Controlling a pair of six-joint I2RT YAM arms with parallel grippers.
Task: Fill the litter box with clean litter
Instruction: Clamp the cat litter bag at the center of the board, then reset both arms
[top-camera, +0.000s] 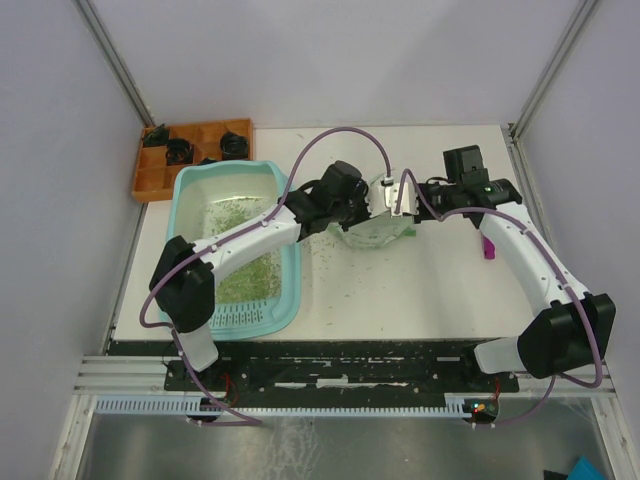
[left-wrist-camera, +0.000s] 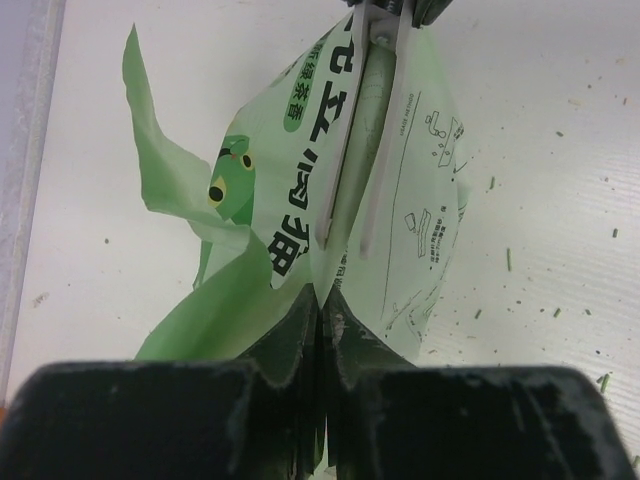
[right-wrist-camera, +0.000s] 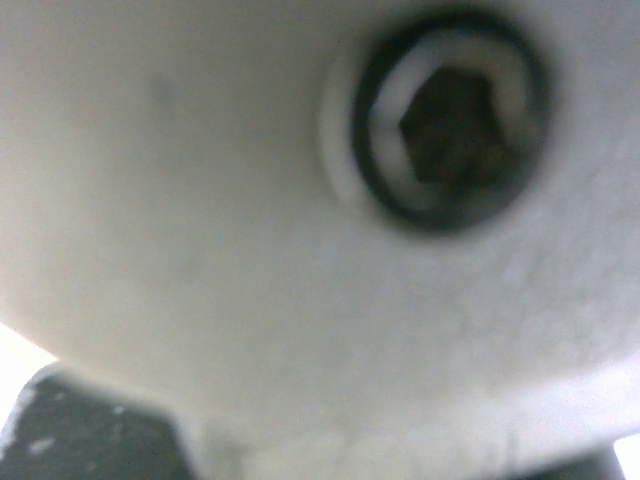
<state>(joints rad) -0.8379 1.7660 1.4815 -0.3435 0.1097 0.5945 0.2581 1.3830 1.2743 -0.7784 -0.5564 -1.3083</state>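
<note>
Observe litter box (top-camera: 245, 318) at left of top view, ribbed ledge at near end. Note litter (top-camera: 245, 280) spread thinly over its floor and stray granules (top-camera: 340, 290) on table (top-camera: 420, 295) just right of it. At centre, see left gripper (left-wrist-camera: 320, 305) clamped shut on one edge of green printed bag (left-wrist-camera: 420, 200), and right gripper (top-camera: 385, 195) pinched closed on it close beside. Log magenta scoop (top-camera: 489, 248) at right and orange tray (top-camera: 150, 180) at far upper left.

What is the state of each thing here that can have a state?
litter box: thinly, patchily filled.
litter: partly in the box, partly scattered on the table.
bag: crumpled, gripped at two places.
left tool: shut on the bag.
right tool: shut on the bag.
</note>
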